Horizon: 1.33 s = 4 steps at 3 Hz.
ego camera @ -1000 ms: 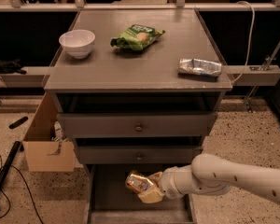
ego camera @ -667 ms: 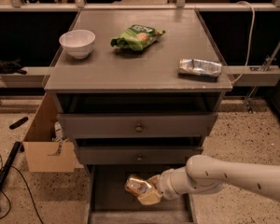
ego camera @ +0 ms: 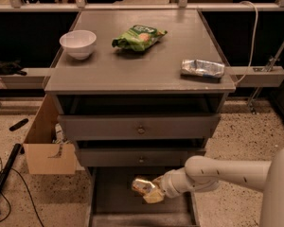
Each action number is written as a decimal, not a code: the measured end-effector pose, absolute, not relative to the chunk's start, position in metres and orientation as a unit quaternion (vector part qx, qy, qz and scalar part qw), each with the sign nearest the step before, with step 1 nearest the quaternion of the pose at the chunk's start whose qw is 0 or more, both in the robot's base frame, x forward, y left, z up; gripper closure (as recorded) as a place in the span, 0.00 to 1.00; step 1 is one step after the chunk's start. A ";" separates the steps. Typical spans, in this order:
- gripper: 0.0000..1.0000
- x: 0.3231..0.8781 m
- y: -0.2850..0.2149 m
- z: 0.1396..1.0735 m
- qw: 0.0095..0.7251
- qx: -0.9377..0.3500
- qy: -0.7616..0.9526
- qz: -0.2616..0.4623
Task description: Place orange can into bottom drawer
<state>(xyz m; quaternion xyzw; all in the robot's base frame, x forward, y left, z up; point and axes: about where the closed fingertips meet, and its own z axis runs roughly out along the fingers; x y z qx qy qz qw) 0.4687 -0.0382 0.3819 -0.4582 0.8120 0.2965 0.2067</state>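
The orange can [ego camera: 142, 185], shiny brown-orange with pale patches, lies on its side in my gripper [ego camera: 150, 191], which is shut on it. My white arm reaches in from the right edge of the view. The gripper and can are over the floor of the open bottom drawer [ego camera: 114, 200], a grey pulled-out drawer with a flat bare floor, below the two knobbed drawers. I cannot tell whether the can touches the floor.
On the cabinet top [ego camera: 109, 70] sit a white bowl [ego camera: 78, 43], a green snack bag [ego camera: 139, 36] and a silver foil packet [ego camera: 202, 68]. A cardboard box [ego camera: 45, 145] stands left of the cabinet, with black cables [ego camera: 4, 174] on the speckled floor.
The gripper and the can have moved lower over the bottom drawer's floor. The grip on the can has not changed.
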 end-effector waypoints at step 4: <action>1.00 0.496 -0.073 0.267 0.177 -0.409 0.841 0.306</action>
